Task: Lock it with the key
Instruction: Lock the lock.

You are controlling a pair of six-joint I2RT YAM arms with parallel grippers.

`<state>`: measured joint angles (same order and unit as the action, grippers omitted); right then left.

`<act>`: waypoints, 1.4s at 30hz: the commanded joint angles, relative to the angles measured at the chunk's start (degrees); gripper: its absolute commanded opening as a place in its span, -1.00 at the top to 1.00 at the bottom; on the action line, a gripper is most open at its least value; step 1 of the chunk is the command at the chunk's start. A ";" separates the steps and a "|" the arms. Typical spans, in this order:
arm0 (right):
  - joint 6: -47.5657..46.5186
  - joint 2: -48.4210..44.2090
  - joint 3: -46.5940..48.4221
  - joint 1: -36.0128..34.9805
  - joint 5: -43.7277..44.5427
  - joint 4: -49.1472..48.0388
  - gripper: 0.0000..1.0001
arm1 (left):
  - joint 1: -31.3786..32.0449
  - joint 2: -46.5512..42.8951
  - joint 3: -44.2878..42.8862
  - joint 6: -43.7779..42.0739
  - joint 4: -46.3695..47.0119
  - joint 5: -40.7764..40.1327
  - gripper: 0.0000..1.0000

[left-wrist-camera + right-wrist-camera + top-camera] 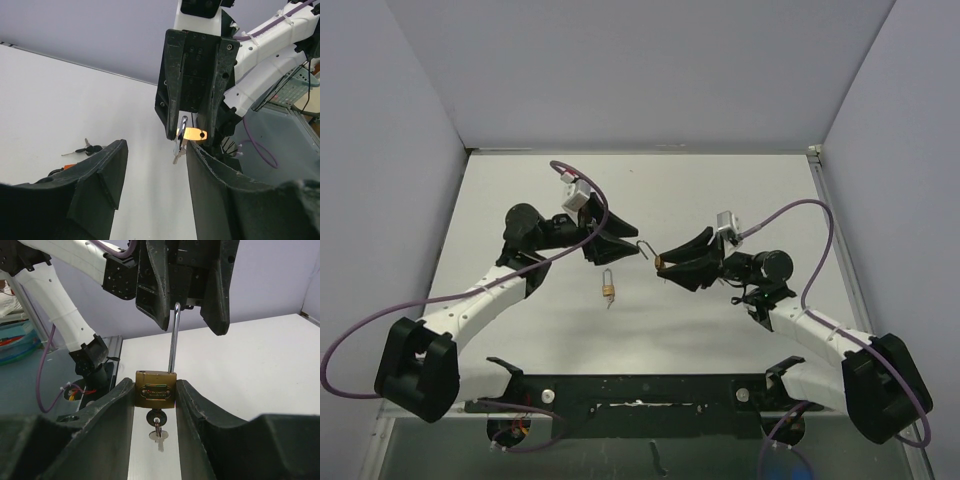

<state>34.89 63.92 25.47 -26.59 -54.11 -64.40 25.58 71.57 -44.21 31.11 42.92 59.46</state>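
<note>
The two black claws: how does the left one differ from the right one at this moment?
The right gripper is clamped on the body of the brass padlock. The left gripper is open, its fingers either side of the raised shackle and apparently not pinching it. The right gripper's jaws are narrow, the left gripper's wide apart. Both are black and two-fingered, and they meet tip to tip above the table.

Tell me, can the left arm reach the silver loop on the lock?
Probably yes. The shackle sticks up from the padlock that the right gripper holds. It sits between the open fingers of the left gripper, with nothing blocking.
</note>
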 commanded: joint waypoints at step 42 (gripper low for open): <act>-9.94 -3.55 4.46 -2.24 6.03 13.00 -0.77 | 2.50 -1.35 -7.02 0.27 1.07 3.60 1.00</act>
<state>29.50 64.53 26.87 -28.56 -50.17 -56.86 27.77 74.11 -45.36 35.11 47.77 61.93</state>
